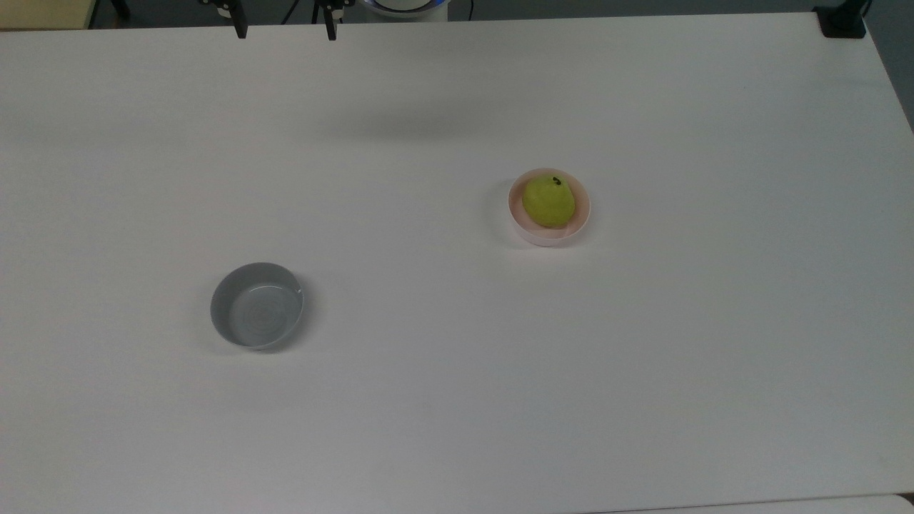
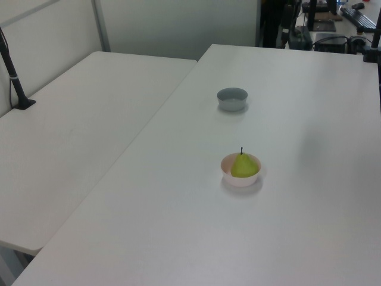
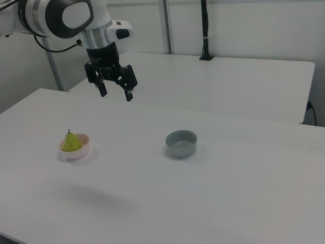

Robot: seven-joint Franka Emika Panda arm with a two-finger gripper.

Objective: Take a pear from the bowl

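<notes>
In the right view, nearest the camera lay the bare white bench (image 3: 203, 203). On it, toward the right view's left, stood the pale pink bowl (image 3: 75, 150), and the pear (image 3: 72, 142) sat upright inside it with its dark stem pointing up. The grey bowl (image 3: 181, 143) stood on the same bench toward the right view's middle, well apart from the pink bowl.

Beyond and above both bowls hung the gripper (image 3: 116, 94), carried on the white arm (image 3: 61, 18) that entered from the right view's upper left. The jaws were spread, with nothing between them, and pointed downward. The pear lay well below the jaws and off toward the right view's left; it was apart from them and not between them. Behind the arm a second white table (image 3: 228, 81) carried a black post (image 3: 205, 30).

In the top view the pear (image 1: 548, 202) filled much of the bowl (image 1: 583, 214), which stood right of the top view's centre, and the grey bowl (image 1: 257, 305) stood lower toward the top view's left. The two dark fingertips (image 1: 240, 28) showed at the top view's upper edge, apart from each other.

In the left view the bowl (image 2: 240, 179) with the pear (image 2: 243, 166) stood nearer, the grey bowl (image 2: 231, 99) farther back.
</notes>
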